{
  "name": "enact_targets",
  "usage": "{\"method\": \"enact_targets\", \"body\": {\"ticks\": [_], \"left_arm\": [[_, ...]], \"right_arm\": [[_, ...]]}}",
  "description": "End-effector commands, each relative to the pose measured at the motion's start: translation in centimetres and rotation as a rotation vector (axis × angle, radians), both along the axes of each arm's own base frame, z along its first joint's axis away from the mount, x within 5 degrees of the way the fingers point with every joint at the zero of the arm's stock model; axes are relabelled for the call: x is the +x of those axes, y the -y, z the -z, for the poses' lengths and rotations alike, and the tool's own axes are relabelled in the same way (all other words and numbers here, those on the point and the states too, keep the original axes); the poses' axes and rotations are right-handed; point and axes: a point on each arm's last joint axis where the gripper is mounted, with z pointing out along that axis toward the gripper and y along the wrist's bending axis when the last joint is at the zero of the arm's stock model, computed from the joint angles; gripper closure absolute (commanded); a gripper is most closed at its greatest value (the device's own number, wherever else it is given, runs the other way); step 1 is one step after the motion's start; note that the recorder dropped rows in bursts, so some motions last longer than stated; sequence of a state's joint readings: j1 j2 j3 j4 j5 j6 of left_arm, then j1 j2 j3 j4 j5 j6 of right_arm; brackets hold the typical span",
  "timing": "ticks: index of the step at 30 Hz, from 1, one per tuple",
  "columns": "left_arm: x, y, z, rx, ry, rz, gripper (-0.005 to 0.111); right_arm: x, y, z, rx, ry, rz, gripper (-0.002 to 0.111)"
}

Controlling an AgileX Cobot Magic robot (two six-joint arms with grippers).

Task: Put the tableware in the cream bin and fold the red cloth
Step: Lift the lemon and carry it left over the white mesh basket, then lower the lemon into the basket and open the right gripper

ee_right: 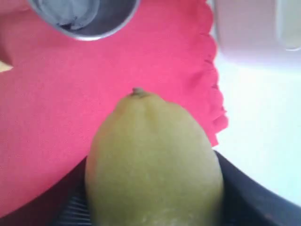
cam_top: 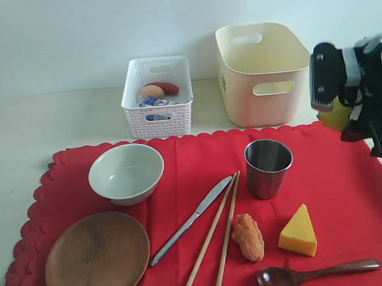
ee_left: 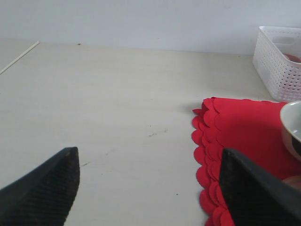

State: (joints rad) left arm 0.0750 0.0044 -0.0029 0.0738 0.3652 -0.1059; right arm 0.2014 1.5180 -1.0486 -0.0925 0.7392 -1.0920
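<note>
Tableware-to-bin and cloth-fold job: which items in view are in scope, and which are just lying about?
In scope: bowl, wooden plate, steel cup, knife, chopsticks, wooden spoon, cream bin, red cloth.

Lying about: cheese wedge, fried piece, lemon, white basket holding egg, sausage, carton.

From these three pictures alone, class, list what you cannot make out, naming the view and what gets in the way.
Inside of the cream bin: exterior view, hidden by its front wall.
Lemon: exterior view, mostly behind the right hand.
Wooden plate and chopsticks: exterior view, near ends cut by the bottom edge.
Bowl: left wrist view, cut by the frame edge.
Cup: right wrist view, blurred, cut by the frame edge.
</note>
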Motion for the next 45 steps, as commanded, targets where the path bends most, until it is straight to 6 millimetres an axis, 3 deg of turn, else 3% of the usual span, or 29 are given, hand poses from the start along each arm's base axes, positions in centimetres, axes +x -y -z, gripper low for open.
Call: {"method": "enact_targets", "body": {"ticks": [1,6,14,16,24,27,29,32,38,45], "left_arm": [[0.0,0.0,0.0,0.000,0.013,0.006,0.029],[0.0,0.0,0.0,0.000,0.013,0.006,0.029],[0.0,0.0,0.0,0.000,0.013,0.006,0.029],[0.0,0.0,0.0,0.000,0.013,0.006,0.029],[0.0,0.0,0.0,0.000,0.013,0.006,0.029],[0.0,0.0,0.0,0.000,0.013,0.006,0.029],[0.0,0.0,0.0,0.000,0.013,0.006,0.029],[0.0,0.0,0.0,0.000,0.013,0.006,0.029],[0.0,0.0,0.0,0.000,0.013,0.006,0.029],[0.0,0.0,0.0,0.000,0.013,0.006,0.029]], "right_arm": [[1.0,-1.2,-4.0,0.246,0.116,0.155,0.108],[3.1,-3.8,-6.6,0.628,0.097,0.259,0.108],[7.7,-7.5,-5.8,0.995,-0.074,0.228,0.108],[9.8,-8.2,-4.6,1.020,-0.071,0.215,0.108],[15.0,-12.3,-0.4,0.978,-0.064,0.120,0.108],[17.6,-13.3,2.3,0.970,-0.107,0.086,0.108],[19.6,-14.6,5.3,0.971,-0.155,0.042,0.108],[21.1,-15.8,7.3,0.973,-0.138,0.018,0.108],[22.3,-16.2,10.2,0.972,-0.141,0.032,0.108],[22.6,-16.1,11.4,0.964,-0.127,0.056,0.108]]}}
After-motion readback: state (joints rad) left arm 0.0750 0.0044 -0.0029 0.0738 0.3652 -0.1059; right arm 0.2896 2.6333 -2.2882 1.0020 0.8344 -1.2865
